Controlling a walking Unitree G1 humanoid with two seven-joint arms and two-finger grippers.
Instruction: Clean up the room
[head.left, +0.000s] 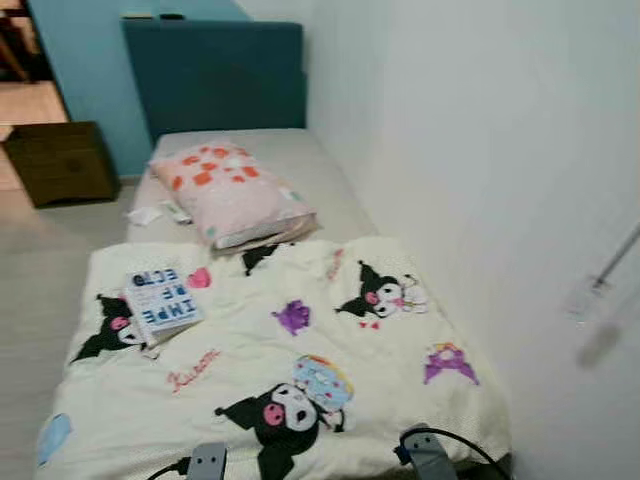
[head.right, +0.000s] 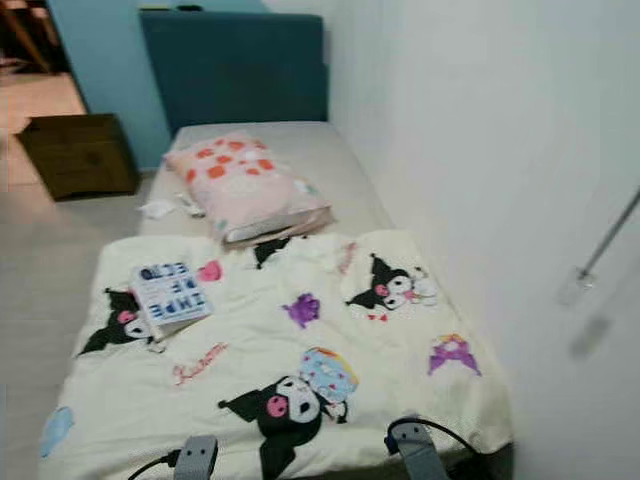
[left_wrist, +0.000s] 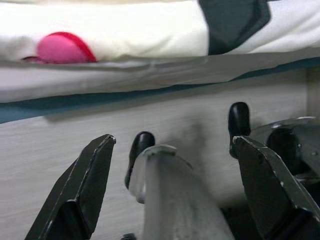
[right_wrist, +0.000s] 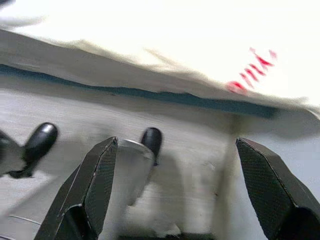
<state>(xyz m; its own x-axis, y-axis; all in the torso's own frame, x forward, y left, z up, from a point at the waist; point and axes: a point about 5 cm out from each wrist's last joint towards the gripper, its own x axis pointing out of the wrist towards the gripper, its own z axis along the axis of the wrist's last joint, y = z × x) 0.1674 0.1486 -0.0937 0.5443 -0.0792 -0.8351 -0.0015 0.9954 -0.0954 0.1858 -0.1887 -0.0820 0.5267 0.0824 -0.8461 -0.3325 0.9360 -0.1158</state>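
A single bed stands against the white wall, covered by a cream cartoon-print blanket (head.left: 300, 370). On the blanket's left side lies a blue-and-white book (head.left: 160, 298). Further up, a pink pillow with orange patches (head.left: 228, 188) rests on the bare grey mattress (head.left: 300, 160), with a crumpled white scrap (head.left: 150, 213) beside it. Both arms hang low at the foot of the bed, their wrists (head.left: 207, 462) (head.left: 428, 455) at the picture's lower edge. My left gripper (left_wrist: 172, 195) is open below the blanket's hanging edge. My right gripper (right_wrist: 187, 192) is open too, at the bed's foot near the wall.
A dark teal headboard (head.left: 215, 75) closes the far end of the bed. A brown wooden nightstand (head.left: 62, 160) stands on the floor to the left. The pale wood floor (head.left: 40, 280) runs along the bed's left side. A metal rod (head.left: 618, 260) leans on the right wall.
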